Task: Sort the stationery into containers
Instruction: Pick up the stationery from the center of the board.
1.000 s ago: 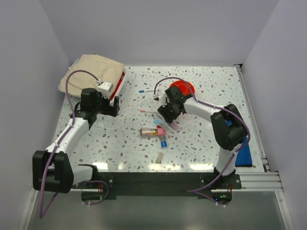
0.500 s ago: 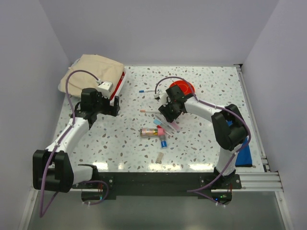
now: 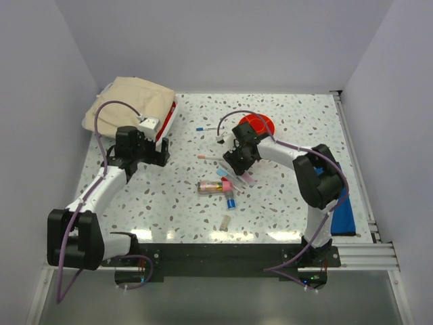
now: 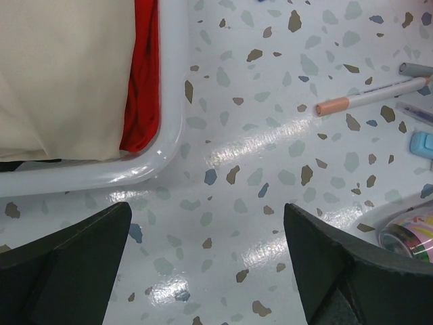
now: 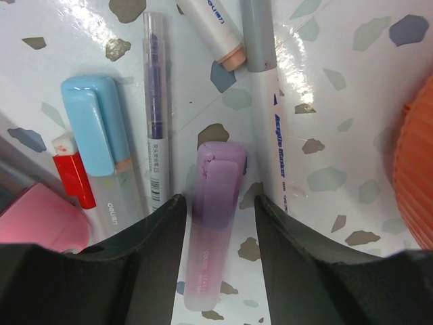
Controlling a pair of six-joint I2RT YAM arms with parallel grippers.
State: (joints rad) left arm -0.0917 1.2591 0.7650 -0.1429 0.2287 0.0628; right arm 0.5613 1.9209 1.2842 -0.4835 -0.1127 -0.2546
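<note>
Though parted, closely straddles lilac marker [image 5: 218, 176] with right gripper [image 5: 220, 210], among pens [image 5: 267, 135] and pale-blue marker [image 5: 95, 122] flat on table [image 4: 270, 169]. Further back, holds left gripper [image 4: 206, 223] spread wide over table beside beige cloth bundle [image 4: 61, 68]. Beyond, just behind the pens: orange tub [image 3: 262, 122].

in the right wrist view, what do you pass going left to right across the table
pink-lidded jar, blue-capped marker, thin clear pen, purple marker, grey-capped pen, orange tub
</note>
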